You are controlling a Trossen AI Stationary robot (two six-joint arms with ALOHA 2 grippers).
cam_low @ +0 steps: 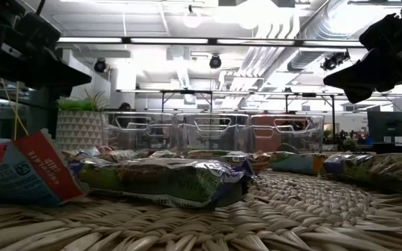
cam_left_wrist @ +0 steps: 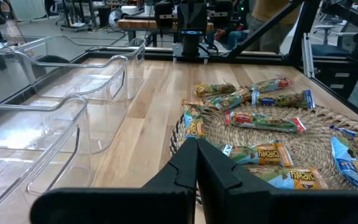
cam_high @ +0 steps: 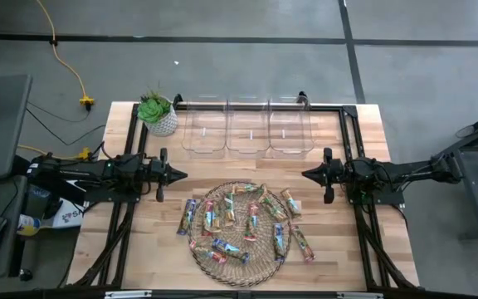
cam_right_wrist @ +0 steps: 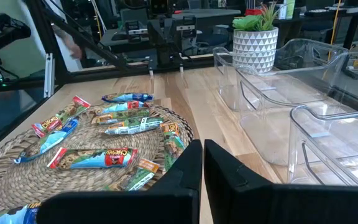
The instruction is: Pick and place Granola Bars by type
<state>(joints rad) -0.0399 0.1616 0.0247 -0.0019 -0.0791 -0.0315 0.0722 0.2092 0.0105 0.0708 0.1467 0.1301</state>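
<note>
Foil-wrapped bars [cam_high: 247,223] lie scattered flat on the mat [cam_high: 241,272], a loose heap with several overlapping. Wrappers shiny, oblong: some blue, some green and tan, some with pink or red. A few bars hang over the mat's rim onto the wooden worktop [cam_high: 351,249], one at the rim's left, two at its right.

Left hand [cam_high: 182,175] hovers just left of the mat's far edge, fingers pressed fully together, holding nothing, touching nothing.

Right hand [cam_high: 306,174] hovers just right of the mat's far edge, fingers likewise together, empty.

Three clear bins [cam_high: 248,129] stand in a row beyond the mat. Potted plant [cam_high: 157,114] just left of the bins.
</note>
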